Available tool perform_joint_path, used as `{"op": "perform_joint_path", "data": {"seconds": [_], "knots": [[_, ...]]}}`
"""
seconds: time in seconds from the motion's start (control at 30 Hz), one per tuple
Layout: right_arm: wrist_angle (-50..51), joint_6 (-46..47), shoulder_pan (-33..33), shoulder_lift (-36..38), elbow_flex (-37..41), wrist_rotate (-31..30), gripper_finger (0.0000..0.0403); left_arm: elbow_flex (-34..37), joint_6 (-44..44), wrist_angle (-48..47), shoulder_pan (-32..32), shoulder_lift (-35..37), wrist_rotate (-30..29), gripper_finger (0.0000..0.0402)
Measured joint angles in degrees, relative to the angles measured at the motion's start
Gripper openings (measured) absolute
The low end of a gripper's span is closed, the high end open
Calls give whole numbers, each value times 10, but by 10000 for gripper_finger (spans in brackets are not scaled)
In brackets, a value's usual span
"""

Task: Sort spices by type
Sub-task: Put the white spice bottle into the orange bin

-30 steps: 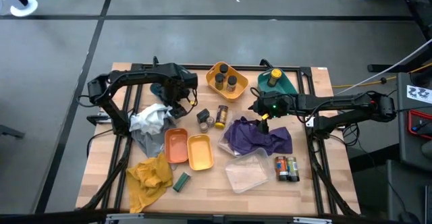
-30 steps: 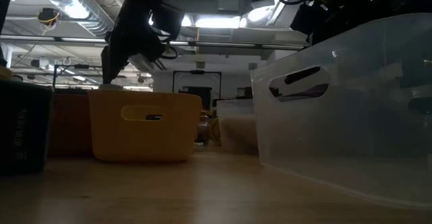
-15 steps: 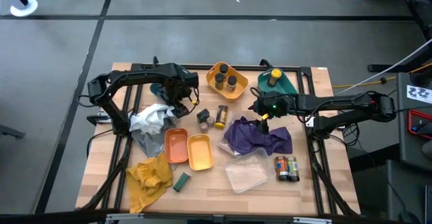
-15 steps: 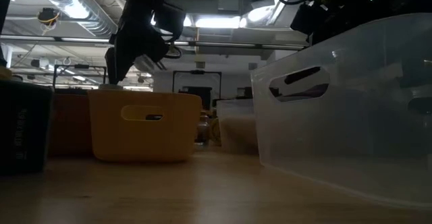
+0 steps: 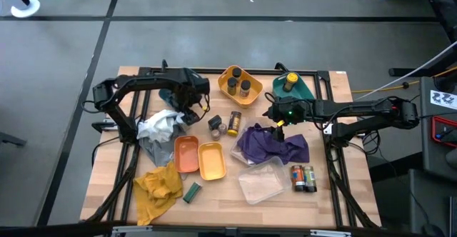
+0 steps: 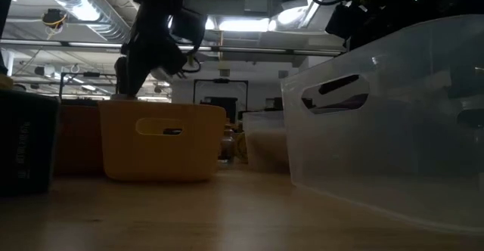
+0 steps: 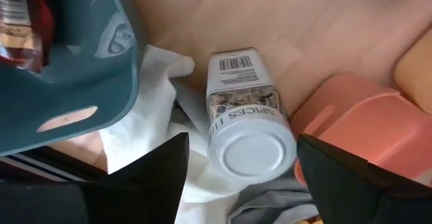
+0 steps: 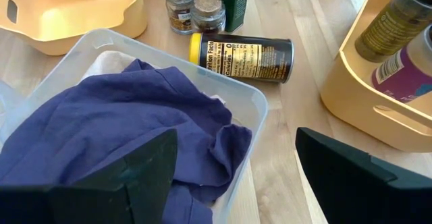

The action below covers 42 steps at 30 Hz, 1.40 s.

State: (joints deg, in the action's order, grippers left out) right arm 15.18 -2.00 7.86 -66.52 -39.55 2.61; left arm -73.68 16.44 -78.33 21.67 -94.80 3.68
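One white-lidded clear spice jar point(image 7: 246, 126) standing by white cloth point(image 7: 145, 150): left gripper point(image 7: 236, 173) apart, straddling it. Pick-up step; next, close and lift.

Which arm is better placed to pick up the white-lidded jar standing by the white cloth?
The left. Its hand is open directly over the white-lidded jar, one finger on each side. The right hand hangs open over the purple cloth, away from that jar.
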Motion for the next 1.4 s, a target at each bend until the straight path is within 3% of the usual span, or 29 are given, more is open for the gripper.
{"op": "perform_joint_path", "data": {"seconds": [0.33, 0.57, 0.83, 1.03, 1.4], "knots": [[0, 0, 0, 0, 0, 0, 301, 62, -5, 28, 0, 0, 0, 258], [0, 0, 0, 0, 0, 0, 301, 67, -10, 60, 0, 0, -1, 258], [0, 1, 0, 0, 0, 0, 301, 67, -19, 50, 0, 0, -1, 191], [0, 2, 0, 0, 0, 0, 301, 67, 4, 53, 0, 0, -1, 186], [0, 1, 0, 0, 0, 0, 301, -33, -6, -44, -2, 3, 6, 186]]}}
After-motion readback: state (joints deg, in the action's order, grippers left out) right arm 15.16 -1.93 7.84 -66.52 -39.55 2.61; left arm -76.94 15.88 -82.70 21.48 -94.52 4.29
